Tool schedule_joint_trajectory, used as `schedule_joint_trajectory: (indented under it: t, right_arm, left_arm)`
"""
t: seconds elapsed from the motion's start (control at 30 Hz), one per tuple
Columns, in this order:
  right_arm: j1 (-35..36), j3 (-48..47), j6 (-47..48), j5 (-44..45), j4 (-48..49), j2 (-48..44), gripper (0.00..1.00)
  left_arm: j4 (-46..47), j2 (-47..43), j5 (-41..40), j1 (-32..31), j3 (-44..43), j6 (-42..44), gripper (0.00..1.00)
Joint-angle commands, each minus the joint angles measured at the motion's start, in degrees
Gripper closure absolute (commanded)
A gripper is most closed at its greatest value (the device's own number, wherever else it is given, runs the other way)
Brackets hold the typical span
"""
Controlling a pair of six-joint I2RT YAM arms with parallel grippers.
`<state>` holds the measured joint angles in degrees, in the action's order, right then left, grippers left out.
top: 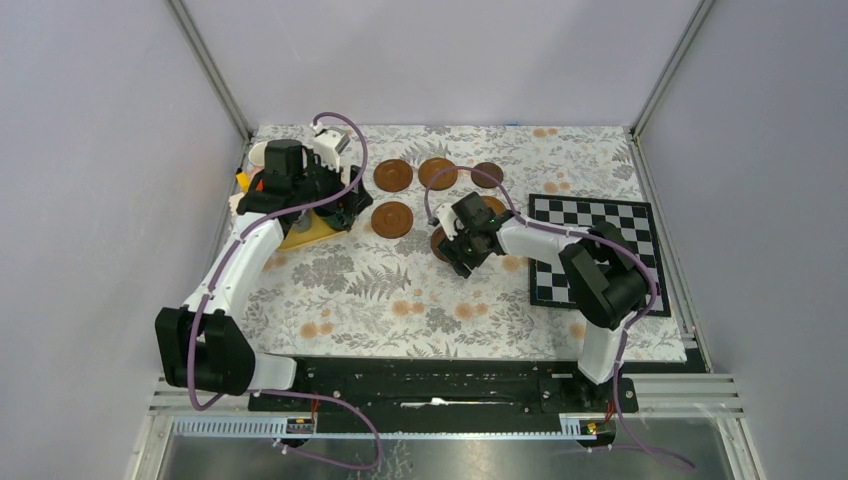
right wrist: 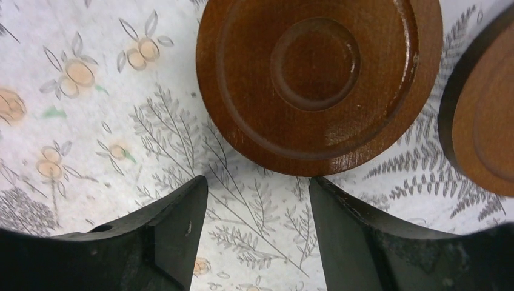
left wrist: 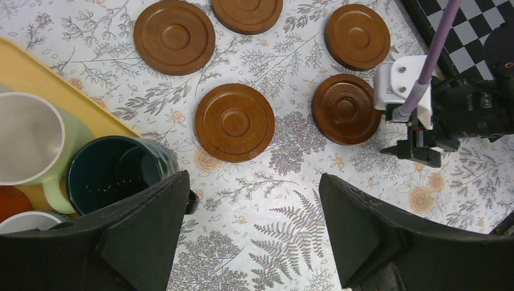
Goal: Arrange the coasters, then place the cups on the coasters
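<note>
Five brown coasters show in the left wrist view: three in a far row (left wrist: 174, 36) (left wrist: 247, 12) (left wrist: 357, 36) and two nearer (left wrist: 234, 121) (left wrist: 345, 109). My right gripper (right wrist: 257, 182) is open low over the cloth, its fingertips at the near edge of one coaster (right wrist: 318, 79), nothing between them; in the top view this gripper (top: 452, 250) partly hides that coaster (top: 438, 240). My left gripper (left wrist: 253, 182) is open over bare cloth beside the tray. The cups stand on the tray: dark green (left wrist: 115, 173), pale green (left wrist: 30, 145), orange (left wrist: 12, 203) and white (left wrist: 24, 221).
The yellow tray (top: 305, 235) lies at the left under my left arm. A black-and-white checkerboard (top: 600, 250) lies at the right, under my right arm. Another coaster (right wrist: 485, 109) sits close to the right of the one in front of my right gripper.
</note>
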<state>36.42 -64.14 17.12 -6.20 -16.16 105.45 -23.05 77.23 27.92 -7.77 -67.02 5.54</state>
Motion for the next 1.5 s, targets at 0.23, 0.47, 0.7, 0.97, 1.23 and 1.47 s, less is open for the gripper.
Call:
schedule_joint_trajectory:
  t: [0.23,0.47,0.7,0.97,1.23,1.47]
  right_arm:
    - [2.01,-6.16,-5.77,5.68,-1.05,5.61,0.32]
    - [2.01,-8.26,-9.66,8.64,0.2,7.58,0.35]
    - [1.99,-8.85,-11.85,12.64,2.69,8.41,0.34]
    - [1.98,-10.64,-14.62,17.26,3.16,9.61,0.34]
    - [2.01,-9.31,-13.07,13.23,2.86,5.63,0.37]
    - [5.5,-6.17,-13.0,12.43,1.25,3.39,0.41]
  left_arm:
    - [1.73,-2.15,2.9,0.87,0.12,-2.52,0.15]
    - [1.78,-1.4,3.24,1.27,0.16,-2.91,0.14]
    - [0.29,-0.05,2.9,1.35,-0.46,-1.34,0.14]
    - [-0.95,0.93,3.27,1.35,0.19,-0.28,0.14]
    - [-0.57,0.64,3.61,1.35,0.84,-0.47,0.14]
    - [-0.68,0.55,3.63,1.35,0.9,-0.26,0.14]
